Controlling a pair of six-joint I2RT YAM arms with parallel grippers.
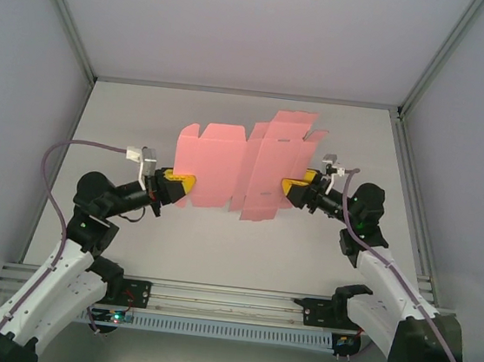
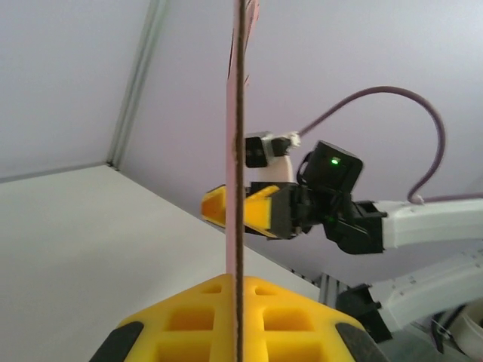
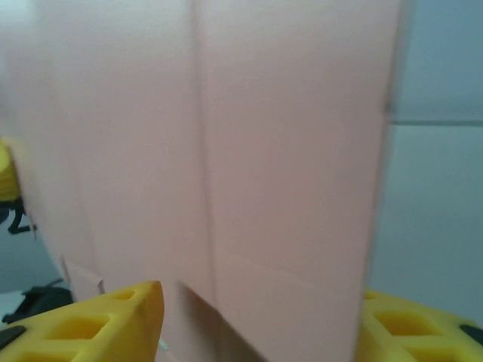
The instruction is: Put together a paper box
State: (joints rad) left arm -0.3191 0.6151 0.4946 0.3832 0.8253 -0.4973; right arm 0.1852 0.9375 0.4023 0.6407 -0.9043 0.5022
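Observation:
The paper box (image 1: 226, 166) is a flat pink die-cut sheet with flaps and tabs, held up above the table. My left gripper (image 1: 185, 183) is shut on its lower left edge. In the left wrist view the sheet stands edge-on (image 2: 238, 151), pinched between the yellow fingers of that gripper (image 2: 238, 302). My right gripper (image 1: 287, 186) is at the sheet's right side and also appears beyond the sheet (image 2: 219, 210) in the left wrist view. Its yellow jaws (image 3: 260, 324) stand apart, one on each side of a pink panel (image 3: 287, 151) that lies between them.
The white table (image 1: 144, 117) lies under the sheet, with grey walls on three sides. A metal rail (image 1: 229, 297) runs along the near edge between the arm bases. Purple cables loop off both wrists.

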